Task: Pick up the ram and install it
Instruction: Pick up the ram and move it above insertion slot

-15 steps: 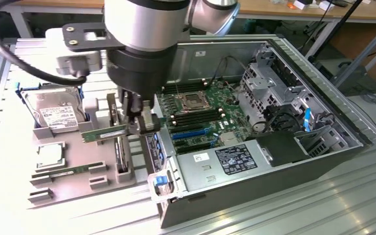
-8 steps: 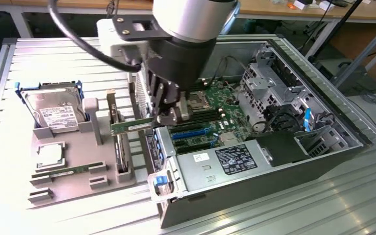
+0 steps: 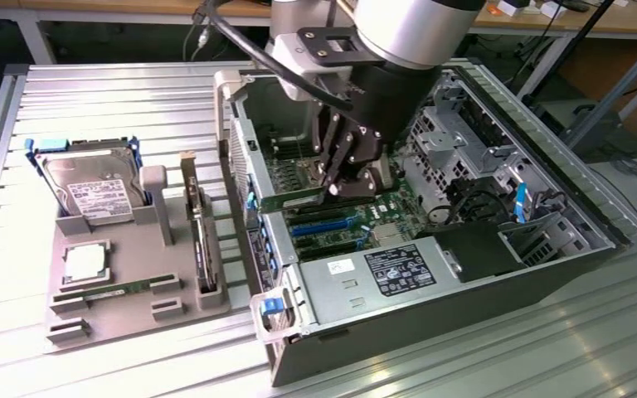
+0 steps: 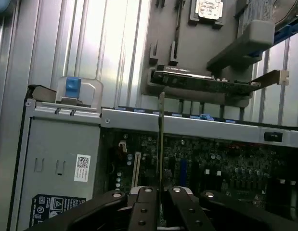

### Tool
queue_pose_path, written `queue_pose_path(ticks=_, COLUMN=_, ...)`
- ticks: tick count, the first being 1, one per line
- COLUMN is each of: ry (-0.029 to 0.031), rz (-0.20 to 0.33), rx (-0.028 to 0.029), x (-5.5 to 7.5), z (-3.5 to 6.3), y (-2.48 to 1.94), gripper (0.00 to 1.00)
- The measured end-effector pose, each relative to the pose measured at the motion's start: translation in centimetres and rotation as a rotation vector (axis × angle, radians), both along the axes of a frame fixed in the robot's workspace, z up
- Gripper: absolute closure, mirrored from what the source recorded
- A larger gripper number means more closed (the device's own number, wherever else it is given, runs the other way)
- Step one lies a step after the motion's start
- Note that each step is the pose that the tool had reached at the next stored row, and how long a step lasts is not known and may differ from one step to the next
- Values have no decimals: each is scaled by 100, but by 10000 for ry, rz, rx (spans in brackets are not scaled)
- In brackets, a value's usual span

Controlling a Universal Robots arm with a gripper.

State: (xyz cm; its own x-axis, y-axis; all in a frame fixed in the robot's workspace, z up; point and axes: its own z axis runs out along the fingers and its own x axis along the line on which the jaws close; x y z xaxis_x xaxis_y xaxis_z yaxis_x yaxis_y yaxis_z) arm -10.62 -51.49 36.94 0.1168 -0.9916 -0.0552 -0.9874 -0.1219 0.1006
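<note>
While the end effector [image 3: 337,186] is clenched on one end of the ram [image 3: 288,199], the stick hangs above the motherboard [image 3: 391,211] inside the case [image 3: 407,323] — not seated. Risk: held off-centre, it may tilt under insertion load — then jam or slip.

Ram [image 3: 288,199] [image 4: 161,139]: long, thin green board. It's pinched at one end between the fingers [image 3: 354,149] and held up off the desk, approx level. Free end sticks out toward the ext. view's left. It hangs inside the open PC case [image 3: 407,332], just above the motherboard [image 3: 391,211], not seated in a slot. Wrist view has it edge-on, a thin straight line.
</note>
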Motion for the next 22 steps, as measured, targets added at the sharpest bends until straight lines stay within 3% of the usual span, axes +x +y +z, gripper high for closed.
queue_pose_path(ticks=1, ry=0, rz=1, rx=-1, x=34, z=-14, y=34, gripper=85)
queue_pose_path(ticks=5, ry=0, rz=1, rx=0, x=314, z=-119, y=304, gripper=85)
queue_pose_path(ticks=9, ry=0, rz=-1, rx=1, x=683, z=-234, y=491, gripper=85)
queue_pose_path(ticks=14, ry=1, rz=-326, rx=0, x=796, z=-268, y=502, gripper=85)
queue_pose_path(ticks=17, ry=1, rz=-415, rx=-1, x=830, z=-271, y=552, gripper=85)
queue_pose_path(ticks=18, ry=0, rz=-424, rx=0, x=839, z=-273, y=644, gripper=85)
queue_pose_path(ticks=22, ry=-4, rz=-440, rx=1, x=847, z=-275, y=881, gripper=85)
